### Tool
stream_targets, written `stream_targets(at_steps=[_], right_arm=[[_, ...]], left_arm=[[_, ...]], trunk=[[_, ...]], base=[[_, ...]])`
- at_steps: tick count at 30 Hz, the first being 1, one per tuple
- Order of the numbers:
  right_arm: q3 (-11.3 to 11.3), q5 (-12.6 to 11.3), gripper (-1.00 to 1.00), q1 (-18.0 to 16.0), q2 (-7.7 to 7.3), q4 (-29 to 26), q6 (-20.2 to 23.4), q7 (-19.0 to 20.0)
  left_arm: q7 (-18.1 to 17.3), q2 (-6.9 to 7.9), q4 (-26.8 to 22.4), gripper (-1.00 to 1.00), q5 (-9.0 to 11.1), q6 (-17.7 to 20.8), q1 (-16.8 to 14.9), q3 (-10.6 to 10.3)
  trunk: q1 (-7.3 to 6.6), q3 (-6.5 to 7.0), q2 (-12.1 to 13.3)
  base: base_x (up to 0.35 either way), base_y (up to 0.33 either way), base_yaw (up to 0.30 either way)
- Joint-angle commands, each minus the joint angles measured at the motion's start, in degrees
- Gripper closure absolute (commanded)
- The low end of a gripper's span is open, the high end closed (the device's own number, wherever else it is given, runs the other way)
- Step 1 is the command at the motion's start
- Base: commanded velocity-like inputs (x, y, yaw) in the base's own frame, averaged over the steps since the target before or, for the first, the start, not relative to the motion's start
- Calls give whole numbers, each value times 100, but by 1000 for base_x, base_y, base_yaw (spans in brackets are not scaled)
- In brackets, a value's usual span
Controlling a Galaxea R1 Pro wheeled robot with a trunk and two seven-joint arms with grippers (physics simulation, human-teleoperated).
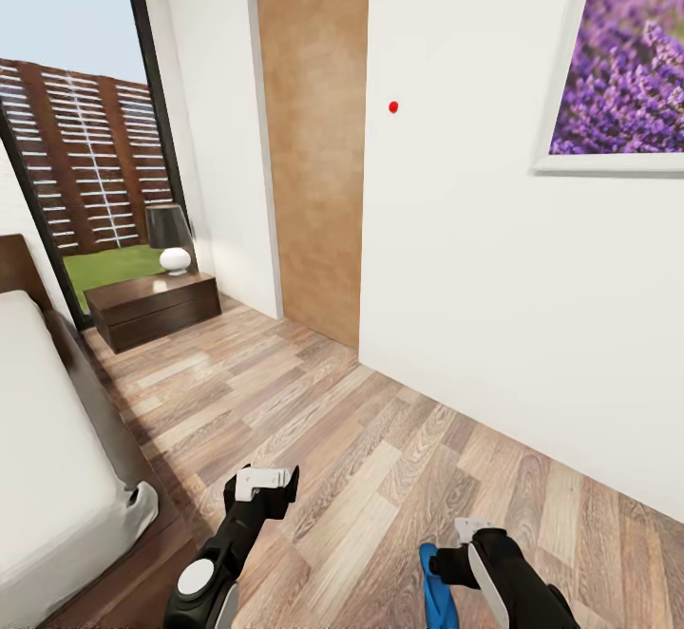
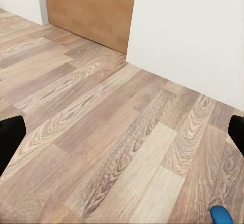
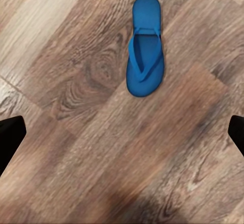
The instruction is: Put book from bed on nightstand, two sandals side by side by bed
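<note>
Mattress: pale grey-white, on the bed (image 1: 57,477) at the far left of the head view; its dark brown frame runs along the wood-plank floor (image 1: 380,439).
Window: tall and dark-framed, behind the bed's head, with a slatted brown fence and green grass outside.
Nightstand (image 1: 152,306): low dark brown cabinet in the corner by the window, past the head of the bed, bearing a lamp (image 1: 171,239) with a black shade and white base.
Door (image 1: 313,135): brown, in the white wall just right of the nightstand.
Left gripper (image 1: 261,488): over bare floor near the bed's foot corner; in the left wrist view its two dark fingers (image 2: 11,140) stand wide apart at the frame edges, holding nothing.
Sandal (image 3: 145,49): bright blue flip-flop with thin blue straps, lying flat on the planks; in the head view its blue edge (image 1: 439,591) shows beside the right arm, well apart from the bed.
Right gripper (image 1: 465,548): above the floor close to the sandal; in the right wrist view its fingers (image 3: 10,140) are spread wide, released, the sandal lying ahead of them and untouched.
Picture (image 1: 622,54): purple lavender in a white frame, upper right on the wall.
</note>
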Motion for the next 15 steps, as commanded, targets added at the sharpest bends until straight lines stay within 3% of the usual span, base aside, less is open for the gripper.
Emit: stream_targets(at_steps=[1,9,10,15], right_arm=[[-23,8,-100,-2,6,-9,27,9],[-19,25,-100,-3,-51,-70,76,21],[-18,17,-100,-3,-230,-183,191,31],[-18,6,-100,-3,-431,-268,406,42]], left_arm=[[2,0,-9,-100,-1,32,-2,-1],[2,0,-8,-100,-2,32,-2,-1],[-1,0,-9,-100,-2,32,-2,-1],[-6,0,-3,-100,-2,32,-2,-6]], trunk=[[22,-25,-44],[197,-168,-365],[219,-186,-405],[329,-276,-606]], base=[[0,0,0],[0,0,0],[0,0,0],[0,0,0]])
